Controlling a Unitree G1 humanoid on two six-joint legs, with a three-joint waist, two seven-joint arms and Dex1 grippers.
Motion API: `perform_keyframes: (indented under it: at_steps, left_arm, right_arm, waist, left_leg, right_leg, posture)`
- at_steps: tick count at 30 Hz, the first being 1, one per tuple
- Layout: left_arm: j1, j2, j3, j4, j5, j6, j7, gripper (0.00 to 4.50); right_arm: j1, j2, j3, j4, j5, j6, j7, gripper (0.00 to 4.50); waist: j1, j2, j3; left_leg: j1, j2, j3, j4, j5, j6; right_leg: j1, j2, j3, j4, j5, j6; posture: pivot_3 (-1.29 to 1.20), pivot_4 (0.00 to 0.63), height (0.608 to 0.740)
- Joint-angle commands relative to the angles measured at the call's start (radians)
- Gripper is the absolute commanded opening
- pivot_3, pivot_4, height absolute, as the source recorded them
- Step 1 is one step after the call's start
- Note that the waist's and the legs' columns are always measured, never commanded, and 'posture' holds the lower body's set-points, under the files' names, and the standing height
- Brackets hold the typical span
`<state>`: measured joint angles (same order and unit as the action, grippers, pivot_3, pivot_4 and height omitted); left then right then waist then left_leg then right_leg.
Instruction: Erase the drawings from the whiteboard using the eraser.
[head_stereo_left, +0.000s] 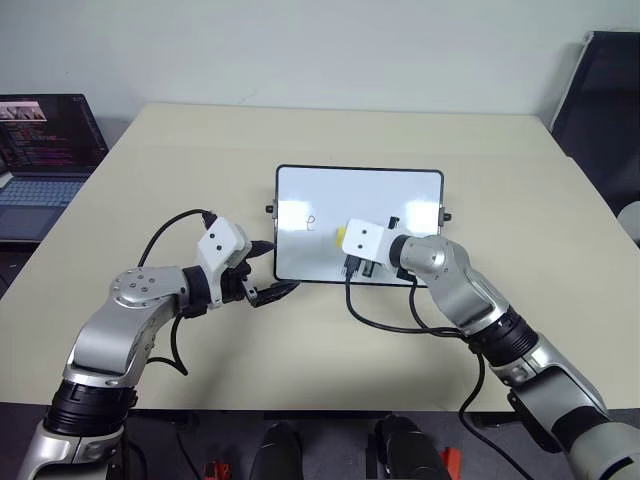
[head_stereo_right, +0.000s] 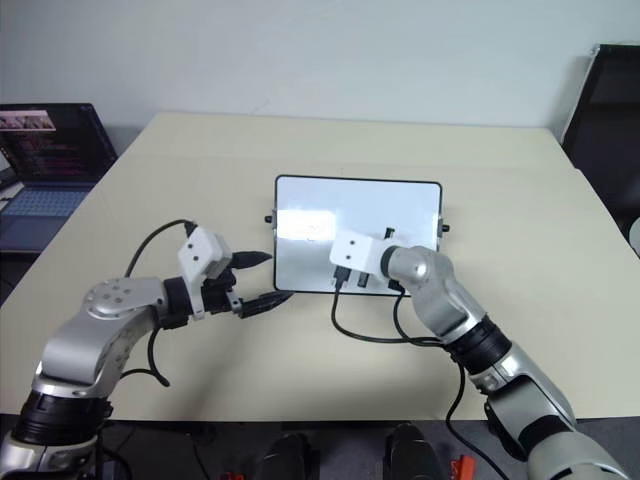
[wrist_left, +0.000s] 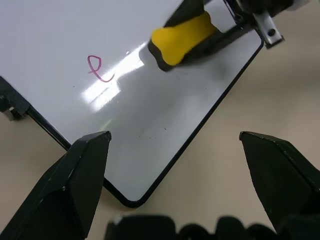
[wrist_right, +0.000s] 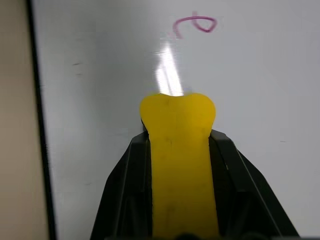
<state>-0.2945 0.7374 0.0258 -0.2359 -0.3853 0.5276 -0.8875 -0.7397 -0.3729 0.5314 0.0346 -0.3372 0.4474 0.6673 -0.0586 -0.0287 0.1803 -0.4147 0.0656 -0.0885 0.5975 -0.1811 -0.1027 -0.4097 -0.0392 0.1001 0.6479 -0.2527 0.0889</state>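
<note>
The whiteboard (head_stereo_left: 330, 195) lies flat in the middle of the table. A small pink loop drawing (head_stereo_left: 310, 222) sits on its left part, also seen as a loop (wrist_left: 98, 68) and a loop (wrist_right: 196, 24) in the wrist views. My right gripper (head_stereo_left: 346, 240) is shut on the yellow eraser (wrist_right: 179, 150), low over the board's middle, a short way right of the loop. I cannot tell whether the eraser (wrist_left: 182, 37) touches the surface. My left gripper (head_stereo_left: 272, 270) is open at the board's near left corner, a finger (wrist_left: 90, 160) on each side of it.
An open laptop (head_stereo_left: 45, 160) stands at the table's far left edge. A black flat panel is beyond the far right corner. Black cables loop from both wrists onto the beige table (head_stereo_left: 200, 160) in front of the board.
</note>
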Motion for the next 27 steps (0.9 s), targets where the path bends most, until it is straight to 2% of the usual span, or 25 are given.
perform_keyframes:
  at_steps: [1,3,5,16,18,22,27]
  left_arm:
    - [-0.002,-0.001,0.004,-0.006,0.003,-0.032,-0.011,4.5]
    - [0.0,-0.002,0.003,-0.003,0.004,-0.038,-0.011,4.5]
    - [0.002,-0.004,0.002,-0.002,0.005,-0.041,-0.013,4.5]
    - [0.008,-0.016,0.003,0.01,0.013,-0.06,-0.023,4.5]
    - [0.006,-0.018,0.002,0.014,0.014,-0.063,-0.025,4.5]
    - [0.009,-0.016,0.004,0.018,0.013,-0.064,-0.032,4.5]
    - [0.015,-0.014,0.01,0.019,0.012,-0.065,-0.032,4.5]
  right_arm:
    - [-0.033,0.014,-0.059,0.051,-0.051,-0.027,-0.118,1.11]
    - [-0.064,0.025,-0.092,0.086,-0.058,-0.052,-0.185,1.11]
    - [-0.073,0.024,-0.1,0.102,-0.056,-0.056,-0.19,1.11]
    - [0.052,-0.073,-0.032,-0.034,-0.057,0.023,0.052,1.11]
    - [0.054,-0.068,-0.032,-0.046,-0.066,0.027,0.047,1.11]
    - [0.006,-0.01,-0.115,-0.004,-0.077,-0.011,-0.113,1.11]
    - [0.017,0.011,-0.161,-0.042,-0.037,0.001,-0.128,1.11]
  waist:
    - [0.0,0.0,0.0]
    - [-0.001,0.0,0.0]
    - [0.001,0.0,0.0]
    - [0.002,0.0,0.0]
    - [0.001,0.0,0.0]
    - [-0.003,0.0,0.0]
    - [0.0,0.0,0.0]
  left_leg:
    - [0.0,0.0,0.0,0.0,0.0,0.0]
    - [0.0,0.0,0.0,0.001,0.0,0.0]
    - [0.0,0.0,0.0,0.001,0.002,0.001]
    - [0.0,0.0,0.0,0.0,0.002,0.001]
    - [0.001,0.0,0.0,0.001,0.002,0.001]
    - [0.001,0.0,0.0,0.001,0.002,0.002]
    - [0.0,0.0,0.0,0.001,0.002,0.002]
  right_leg:
    - [0.0,0.0,0.0,0.0,0.0,0.0]
    - [0.0,0.0,0.0,0.0,0.001,0.0]
    - [-0.001,0.0,0.0,0.0,0.002,-0.001]
    - [0.0,0.0,0.0,0.0,0.002,0.0]
    - [0.001,0.0,0.0,0.0,0.002,0.0]
    - [0.001,0.0,0.0,0.0,0.003,-0.001]
    - [-0.001,0.0,0.0,-0.001,0.003,-0.001]
  posture:
    - [0.0,0.15,0.74]
    - [0.0,0.15,0.74]
    - [0.0,0.15,0.74]
    - [0.0,0.15,0.74]
    - [0.0,0.15,0.74]
    - [0.0,0.15,0.74]
    - [0.0,0.15,0.74]
